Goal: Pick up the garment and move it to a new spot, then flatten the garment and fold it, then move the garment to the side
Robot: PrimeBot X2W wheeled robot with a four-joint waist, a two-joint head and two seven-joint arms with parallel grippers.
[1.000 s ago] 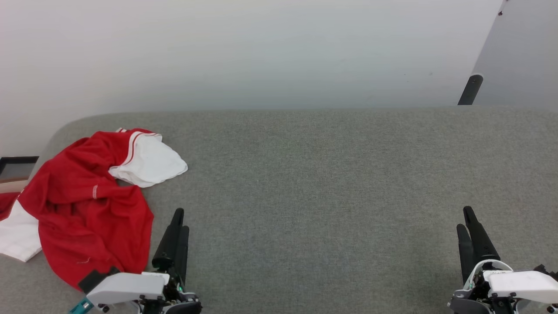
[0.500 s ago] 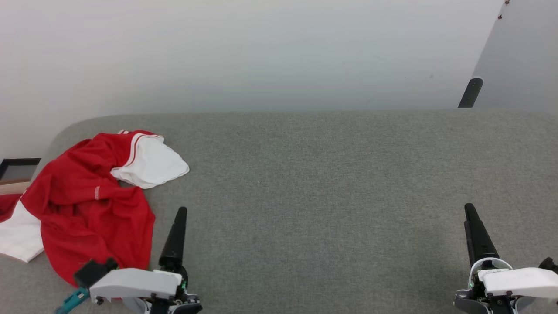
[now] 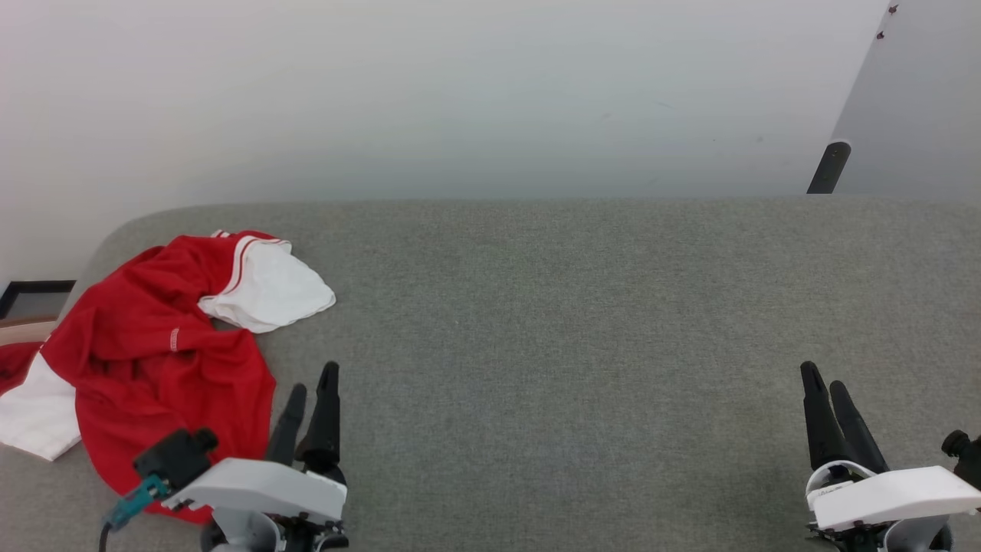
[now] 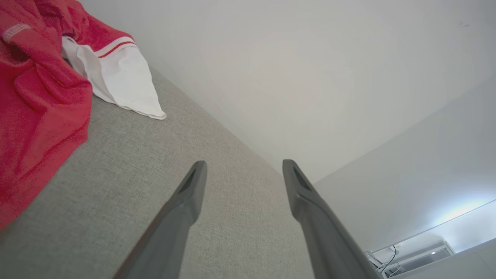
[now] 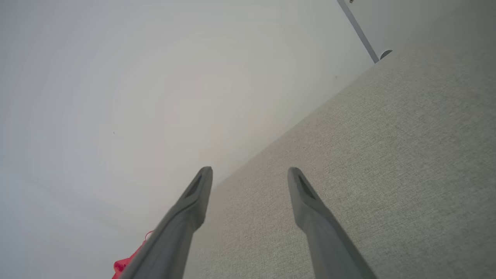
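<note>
Garment (image 3: 153, 360) lies crumpled on grey surface (image 3: 575, 307) beside left claw (image 3: 313, 377), spread empty; right claw (image 3: 821, 376) spread too.

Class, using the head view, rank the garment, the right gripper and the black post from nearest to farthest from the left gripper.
1. garment, just left of the left gripper.
2. right gripper, across the grey surface, lower right.
3. black post, beyond the surface's far right edge.
</note>
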